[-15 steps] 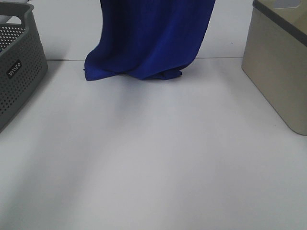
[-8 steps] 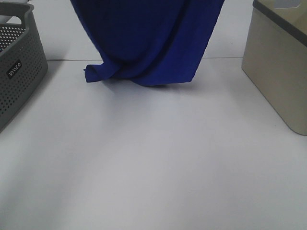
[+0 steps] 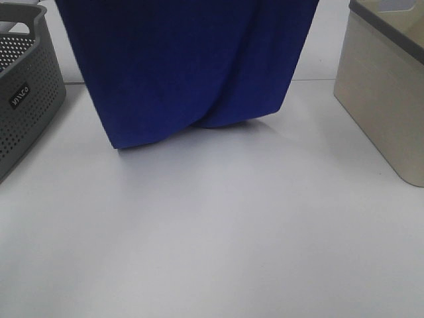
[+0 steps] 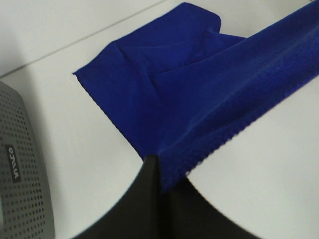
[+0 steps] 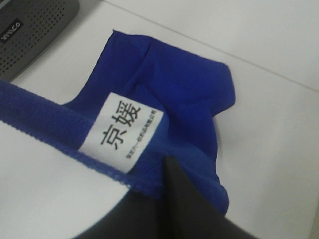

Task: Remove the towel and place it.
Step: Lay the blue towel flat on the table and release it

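Between the grey basket (image 3: 26, 86) and beige bin (image 3: 387, 93), my left end effector (image 4: 158, 165) and right end effector (image 5: 167, 164) each clamp the towel (image 3: 192, 66), hanging it over the surface (image 3: 212, 238).

The towel (image 3: 185, 66) is royal blue, its tag (image 5: 121, 132) white with black print, the perforated basket (image 3: 26, 93) grey.

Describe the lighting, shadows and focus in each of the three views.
Exterior high: flat, even light, with only a soft shadow on the table under the towel; no glare. Left wrist: towel weave crisp near the left gripper, which is dark and blurred. Right wrist: the white tag reads fairly sharp; the right gripper is an unlit, out-of-focus shape.
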